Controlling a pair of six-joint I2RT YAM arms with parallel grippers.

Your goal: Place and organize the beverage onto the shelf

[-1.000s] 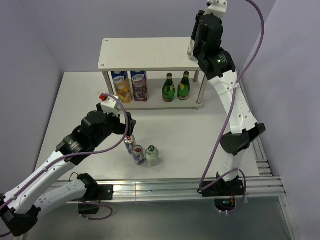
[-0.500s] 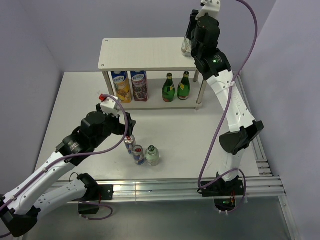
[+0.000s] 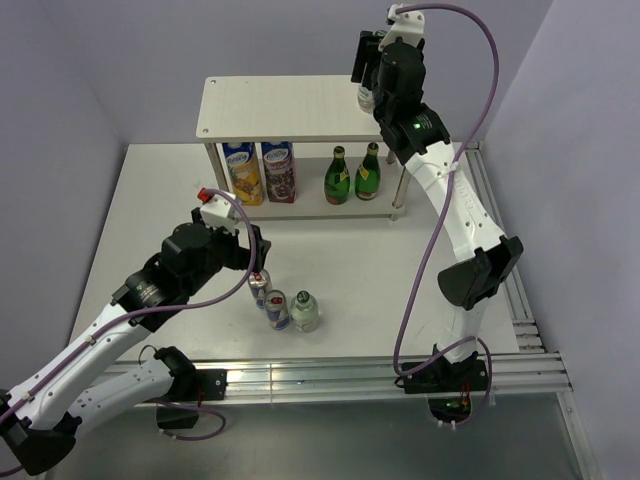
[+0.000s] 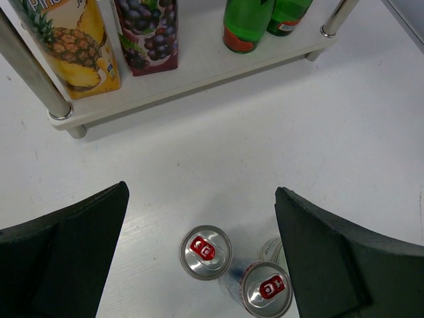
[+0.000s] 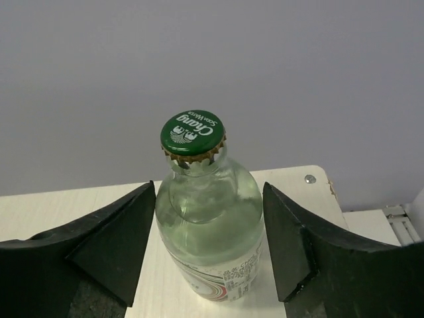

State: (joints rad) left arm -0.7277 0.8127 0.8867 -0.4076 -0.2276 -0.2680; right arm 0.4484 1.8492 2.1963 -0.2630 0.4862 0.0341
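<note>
A clear glass bottle (image 5: 209, 225) with a green cap stands upright on the shelf's top board (image 5: 291, 182), near its right end (image 3: 367, 97). My right gripper (image 5: 209, 199) straddles it, open, with a sliver of gap on each side. Two dark green bottles (image 3: 338, 176) (image 3: 368, 172) stand on the lower tier. On the table, two blue-and-silver cans (image 4: 206, 251) (image 4: 267, 289) and a second clear bottle (image 3: 304, 311) stand close together. My left gripper (image 4: 201, 199) hangs wide open above the cans, holding nothing.
Two juice cartons, pineapple (image 3: 241, 172) and grape (image 3: 279, 170), stand on the lower tier's left half. The shelf (image 3: 280, 105) rests on thin metal legs (image 4: 36, 76) at the table's far side. The purple wall rises just behind it.
The right arm has carried the clear bottle leftward and back along the top board. Its jaws, shut on the bottle before, now stand apart. The left arm has not moved.
</note>
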